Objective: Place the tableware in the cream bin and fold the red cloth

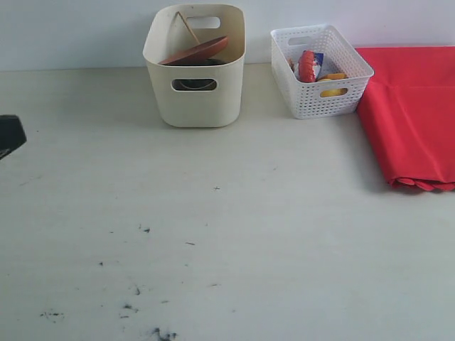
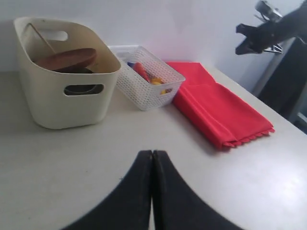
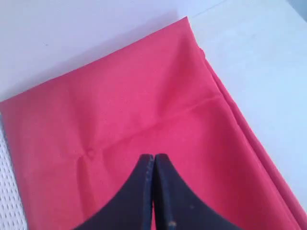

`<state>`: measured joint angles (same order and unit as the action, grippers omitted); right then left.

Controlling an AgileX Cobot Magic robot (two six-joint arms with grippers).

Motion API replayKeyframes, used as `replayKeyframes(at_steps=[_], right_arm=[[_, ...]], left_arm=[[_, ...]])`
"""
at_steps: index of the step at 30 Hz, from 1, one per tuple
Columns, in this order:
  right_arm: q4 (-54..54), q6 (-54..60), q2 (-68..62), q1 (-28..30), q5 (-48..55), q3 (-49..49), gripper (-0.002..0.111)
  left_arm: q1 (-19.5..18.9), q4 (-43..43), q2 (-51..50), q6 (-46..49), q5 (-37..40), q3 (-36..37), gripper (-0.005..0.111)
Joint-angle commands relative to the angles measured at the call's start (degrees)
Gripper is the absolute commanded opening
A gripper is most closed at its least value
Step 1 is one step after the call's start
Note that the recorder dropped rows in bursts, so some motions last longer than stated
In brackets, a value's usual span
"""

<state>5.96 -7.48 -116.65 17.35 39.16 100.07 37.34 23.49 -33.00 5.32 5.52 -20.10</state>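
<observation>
The cream bin (image 1: 195, 108) stands at the back of the table with a round brown wooden plate (image 1: 199, 51) leaning inside it and a wooden chopstick (image 1: 188, 27) sticking up behind the plate. The red cloth (image 1: 416, 106) lies folded flat at the right, its scalloped edge toward the front. My left gripper (image 2: 152, 153) is shut and empty, high over the bare table to the left of the bin (image 2: 57, 108). My right gripper (image 3: 154, 157) is shut above the red cloth (image 3: 144, 96), with nothing pinched between its fingers. The rest of the tableware is hidden.
A white lattice basket (image 1: 320, 99) with food items and a carton stands between the bin and the cloth. A dark part of the left arm (image 1: 11, 135) shows at the exterior view's left edge. The right arm (image 2: 268, 31) hangs above the cloth's far side.
</observation>
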Motion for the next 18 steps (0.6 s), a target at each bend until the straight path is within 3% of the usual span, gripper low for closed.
replayKeyframes(at_steps=[1,5,11,18], right_arm=[[0.1,2.1,8.2,-0.1,-6.3,-10.8,0.0],[0.1,1.7,12.0,-0.1,-8.8,-17.0,0.0],[0.7,0.0,12.4,-0.1,-7.8,-17.5,0.0],[0.7,0.0,12.4,-0.1,-7.9,-17.5,0.0]], left_arm=[[-1.1,-0.2,6.2,-0.3,-8.9,8.4,0.003],[-1.4,-0.4,9.5,0.0,-9.1,11.6,0.003],[-1.4,-0.4,9.9,0.0,-3.8,12.3,0.003],[-1.4,-0.4,9.9,0.3,-3.5,12.3,0.003]])
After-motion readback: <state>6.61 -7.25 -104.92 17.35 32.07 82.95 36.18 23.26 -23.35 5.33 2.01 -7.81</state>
